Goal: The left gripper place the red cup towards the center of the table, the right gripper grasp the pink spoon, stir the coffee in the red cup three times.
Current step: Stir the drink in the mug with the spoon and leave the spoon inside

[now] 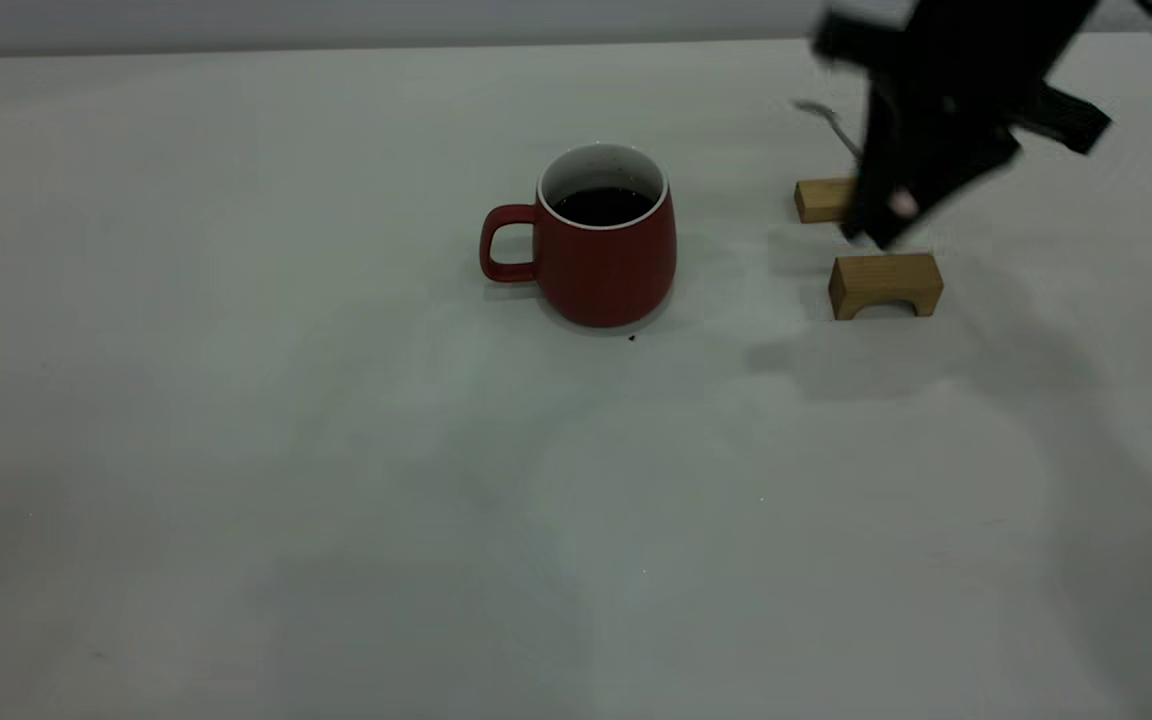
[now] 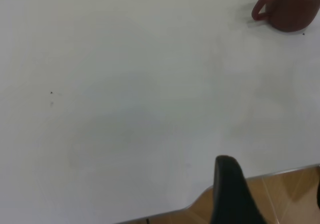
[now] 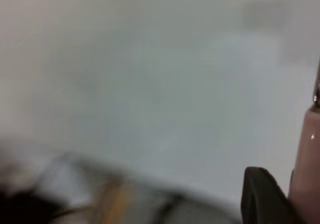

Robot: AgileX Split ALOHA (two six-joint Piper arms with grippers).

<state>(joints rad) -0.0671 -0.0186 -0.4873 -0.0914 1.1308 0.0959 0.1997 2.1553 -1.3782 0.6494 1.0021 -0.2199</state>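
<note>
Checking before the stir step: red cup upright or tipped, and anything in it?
Upright. The red cup stands on its base on the table, rim up, with dark coffee lying flat below the white rim.

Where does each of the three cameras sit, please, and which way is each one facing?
Exterior view: above the table, facing the red cup; the right gripper holds the pink spoon above two wooden blocks.
Left wrist view: near the table's edge; one dark finger shows, the cup far off.
Right wrist view: over bare table; a finger beside the spoon's handle.
Exterior and left wrist views share the cup.
</note>
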